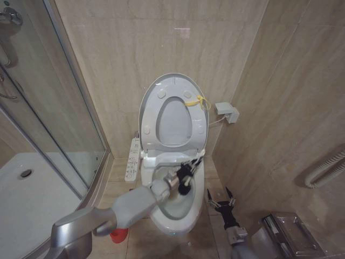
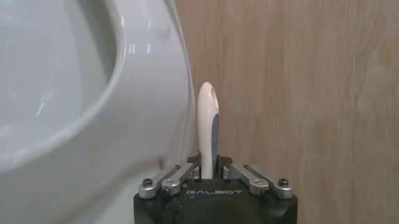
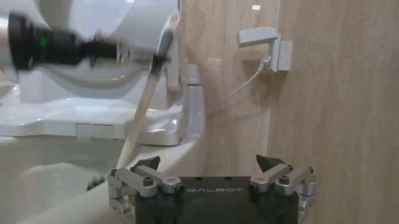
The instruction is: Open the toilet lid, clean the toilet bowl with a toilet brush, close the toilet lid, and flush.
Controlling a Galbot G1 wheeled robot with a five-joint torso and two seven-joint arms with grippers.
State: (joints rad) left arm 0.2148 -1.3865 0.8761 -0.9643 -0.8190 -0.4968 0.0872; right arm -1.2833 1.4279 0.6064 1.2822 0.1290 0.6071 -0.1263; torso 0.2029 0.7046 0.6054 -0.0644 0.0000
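The toilet lid (image 1: pixel 144 110) stands upright against the wall with the seat ring raised in front of it and a yellow tie at its right edge. Below it is the white toilet bowl (image 1: pixel 171 218), whose rim (image 2: pixel 93 121) also shows in the left wrist view. My left gripper (image 1: pixel 185 176) hangs over the bowl, shut on the white handle of the toilet brush (image 2: pixel 208 126). The handle (image 3: pixel 142 116) slants down into the bowl; the bristle head is in view. My right gripper (image 1: pixel 221 203) is open beside the bowl's right side, near the wall, its jaws (image 3: pixel 209 163) holding nothing.
A red brush holder (image 1: pixel 119 234) sits on the floor left of the toilet. A control panel (image 1: pixel 132 159) juts from the toilet's left side. The shower glass (image 1: pixel 54 108) and tray (image 1: pixel 21 199) are at left, a wall socket box (image 1: pixel 227 112) and a metal holder (image 1: pixel 291 233) at right.
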